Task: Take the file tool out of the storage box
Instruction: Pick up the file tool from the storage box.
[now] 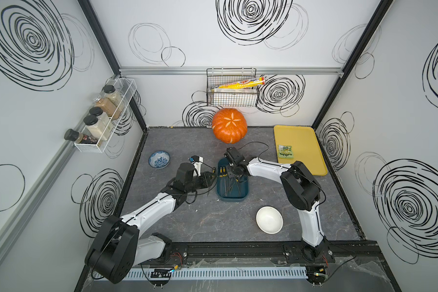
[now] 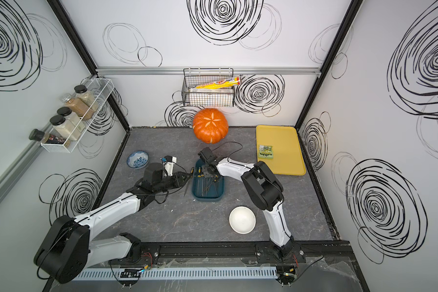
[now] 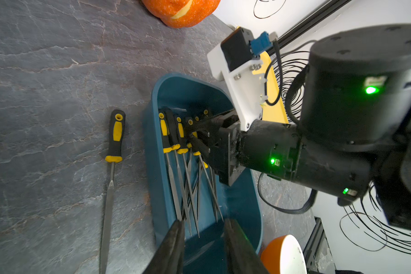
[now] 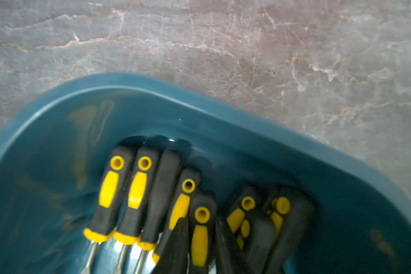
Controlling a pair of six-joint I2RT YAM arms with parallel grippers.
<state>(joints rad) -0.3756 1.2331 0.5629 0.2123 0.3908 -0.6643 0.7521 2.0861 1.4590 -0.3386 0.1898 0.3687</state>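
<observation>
**K:** Several files (image 4: 109, 189) lie in the box (image 1: 232, 199), which sits mid-table between the two arms. Handles are bunched at the pumpkin (image 1: 229, 125) end, and the blades fan out and cross toward the near end. A loose file (image 3: 115, 137) lies on the table (image 1: 213, 222) just beside the box wall.

**M:** Grippers?

**K:** Right gripper (image 4: 201, 221) is down among the handles, a finger on either side of one handle (image 4: 199, 242). The wrist view is smeared there, so I cannot tell whether it is clamped or only straddling. Left gripper (image 3: 203, 221) hovers just left of the box, jaws apart, nothing in them.

**M:** How to do the pull well?

**K:** My judgement:
- Close squarely on the middle of that handle, clear of its neighbours.
- Raise it handle-first until the blade is free of the crossed ones.
- Only then carry it over the wall.

The risk is that tangled blades drag a second file along.

**M:** Look of the tool?

**K:** Black ribbed grip with a yellow inlay, a yellow collar and a yellow-ringed hole at the butt. The blade is thin, grey and tapering.
</observation>
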